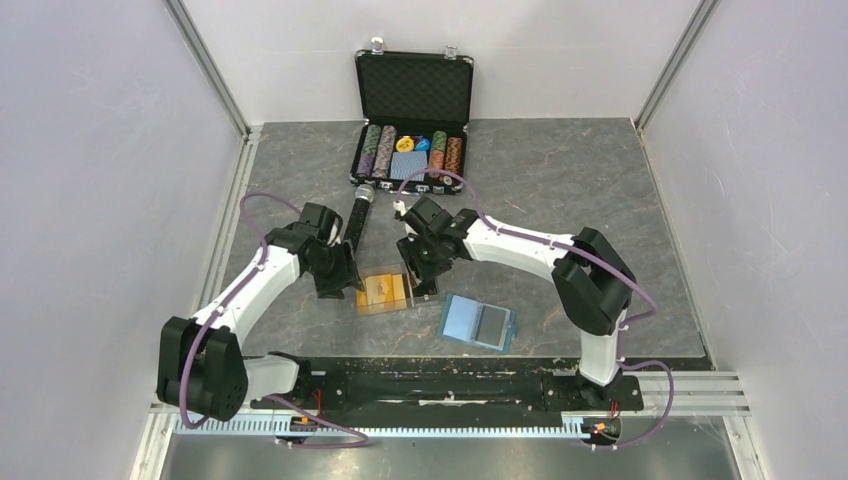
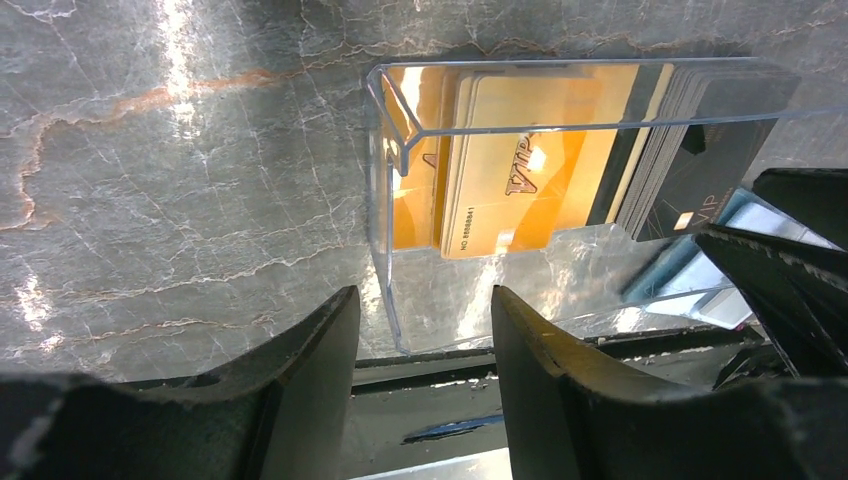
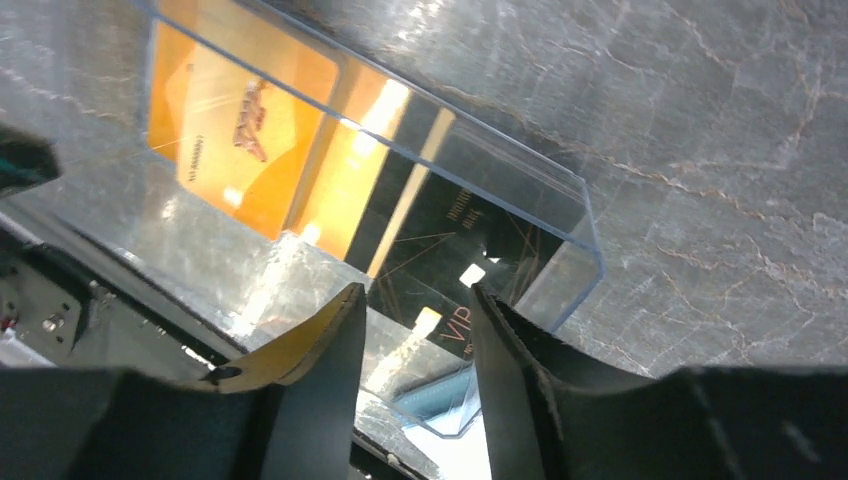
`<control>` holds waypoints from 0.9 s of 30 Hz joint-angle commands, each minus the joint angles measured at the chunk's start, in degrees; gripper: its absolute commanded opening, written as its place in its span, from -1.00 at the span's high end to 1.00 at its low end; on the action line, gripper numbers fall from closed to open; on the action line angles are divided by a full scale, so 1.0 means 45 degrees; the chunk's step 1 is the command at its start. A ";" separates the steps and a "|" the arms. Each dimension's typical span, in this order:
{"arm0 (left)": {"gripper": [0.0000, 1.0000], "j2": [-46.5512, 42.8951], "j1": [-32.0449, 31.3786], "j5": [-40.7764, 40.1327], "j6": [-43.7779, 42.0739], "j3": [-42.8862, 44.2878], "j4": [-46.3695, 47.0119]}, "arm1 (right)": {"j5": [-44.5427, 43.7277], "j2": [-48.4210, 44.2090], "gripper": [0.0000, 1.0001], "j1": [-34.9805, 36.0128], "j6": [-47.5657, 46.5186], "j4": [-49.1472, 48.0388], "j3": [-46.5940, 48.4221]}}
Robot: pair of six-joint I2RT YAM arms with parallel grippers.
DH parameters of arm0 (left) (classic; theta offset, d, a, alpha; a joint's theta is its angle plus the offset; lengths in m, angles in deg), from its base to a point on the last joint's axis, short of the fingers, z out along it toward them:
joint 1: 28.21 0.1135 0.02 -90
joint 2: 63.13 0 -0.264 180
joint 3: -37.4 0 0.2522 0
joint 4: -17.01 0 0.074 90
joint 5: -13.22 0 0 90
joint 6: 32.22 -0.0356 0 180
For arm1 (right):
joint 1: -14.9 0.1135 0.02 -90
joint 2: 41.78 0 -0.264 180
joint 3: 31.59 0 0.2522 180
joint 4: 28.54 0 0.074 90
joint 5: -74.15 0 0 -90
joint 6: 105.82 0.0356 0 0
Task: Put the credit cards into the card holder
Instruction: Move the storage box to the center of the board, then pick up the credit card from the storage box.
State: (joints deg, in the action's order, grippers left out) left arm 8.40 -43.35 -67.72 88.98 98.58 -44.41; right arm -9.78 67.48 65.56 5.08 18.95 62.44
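One clear box [image 1: 385, 311] lies on the bench [image 1: 560, 180], and both arms reach down to it, one at each end. Inside it the credit cards [image 2: 520, 160] lie flat. At least two orange-gold ones overlap at the left end of the box. A stack of dark cards [image 2: 700, 180] sits beside them at the right end, too tightly packed to count.

One card holder [image 1: 478, 322], teal-blue, lies just right of the box and nearer the arm bases, apart from it, with no card on it. One black chip case [image 1: 413, 90] stands open well beyond the box, with rows of chips in its tray.

The left pincer [image 2: 423, 295] is at the box's left end. Its fingers are moderately spread, one outside the left wall and the other over the clear floor. It grips nothing, and whether a pad touches the plastic cannot be told.

The right pincer [image 3: 416, 292] is at the box's right end, parted a little less, with a clear edge and a dark card showing in the gap. It too has hold of nothing visible, and any contact with the plastic cannot be told.
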 commanded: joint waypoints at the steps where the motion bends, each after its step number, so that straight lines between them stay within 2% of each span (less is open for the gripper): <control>1: -0.13 -0.0172 0.0004 -0.0564 -0.0060 -0.0167 0.0005 | 0.1434 -0.1245 0.01 -0.0067 0.0287 -0.1813 -0.0290; 4: -0.04 -0.0009 0.0004 -0.0465 -0.0076 -0.0509 0.0166 | 0.2656 -0.1211 -0.05 -0.0055 0.1293 -0.3327 -0.0927; 7: 0.04 0.0209 0.0004 -0.0117 0.0001 -0.0885 0.0569 | 0.3387 -0.0501 -0.03 -0.0046 0.1783 -0.3758 -0.0878; 10: 0.15 0.0351 0.0005 0.0008 0.0109 -0.0996 0.0800 | 0.3389 0.0089 -0.02 -0.0026 0.1813 -0.3625 -0.0704; 14: 0.41 0.0681 0.0004 0.0281 0.0116 -0.1078 0.1042 | 0.3249 0.0683 -0.02 0.0011 0.1785 -0.3521 -0.0471; 21: 0.73 0.0794 -0.0015 0.0900 0.0382 -0.1401 0.1634 | 0.2896 0.1635 0.02 0.0204 0.1853 -0.3525 -0.0135; 24: 0.84 0.0806 -0.0045 0.1067 0.0417 -0.1415 0.1733 | 0.3009 0.2064 0.05 0.0332 0.1999 -0.3693 -0.0026; 27: 0.87 0.0841 -0.0090 0.1112 0.0437 -0.1414 0.1782 | 0.3415 0.2363 0.10 0.0466 0.2392 -0.4242 -0.0025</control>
State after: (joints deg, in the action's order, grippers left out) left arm 11.83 -43.35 -66.08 89.40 93.01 -39.95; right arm 4.49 75.30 66.91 13.76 2.87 60.88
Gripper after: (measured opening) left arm 0.139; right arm 0.465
